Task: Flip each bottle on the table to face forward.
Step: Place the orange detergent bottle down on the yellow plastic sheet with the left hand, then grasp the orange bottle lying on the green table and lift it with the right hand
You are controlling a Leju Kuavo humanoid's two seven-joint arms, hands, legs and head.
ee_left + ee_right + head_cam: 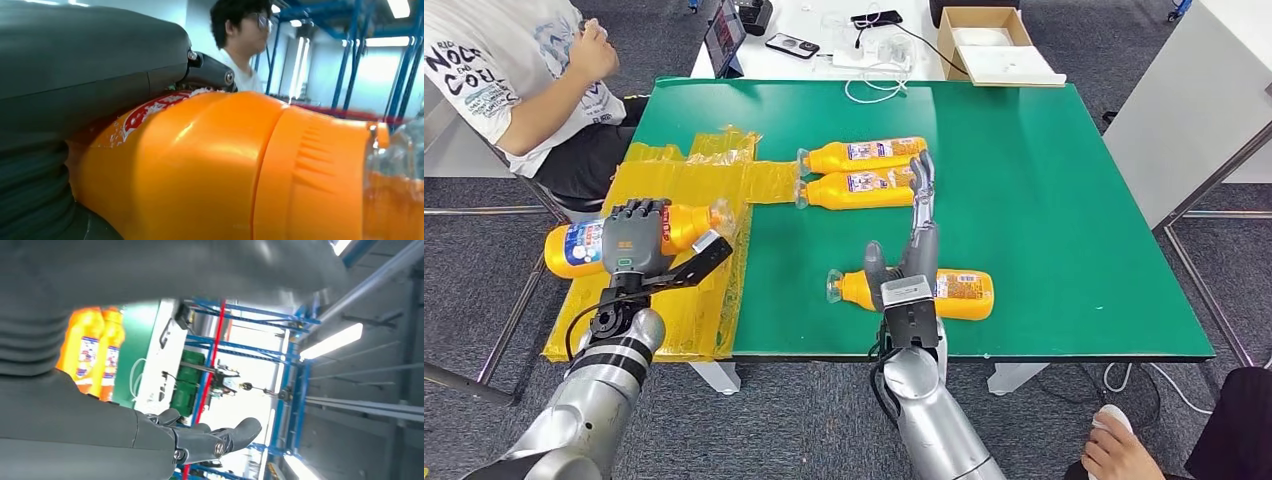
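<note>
My left hand (635, 238) grips an orange bottle (574, 247) lying sideways over the yellow plastic sheet (682, 185) at the table's left edge; the left wrist view shows that bottle (210, 170) close up against the hand (75, 75). Two orange bottles (869, 154) (856, 190) lie side by side on the green table (1044, 200), caps to the left. A third bottle (959, 293) lies near the front edge. My right hand (916, 235) hovers open above it, fingers (923, 180) stretched toward the pair. In the right wrist view the fingers (220, 437) are extended, with the pair of bottles (95, 352) beyond.
A person (519, 70) sits at the table's far left corner. Behind the green table a white table carries a cardboard box (994, 45), phones (792, 45) and cables (874, 85). Another person's hand (1114, 450) shows at the bottom right.
</note>
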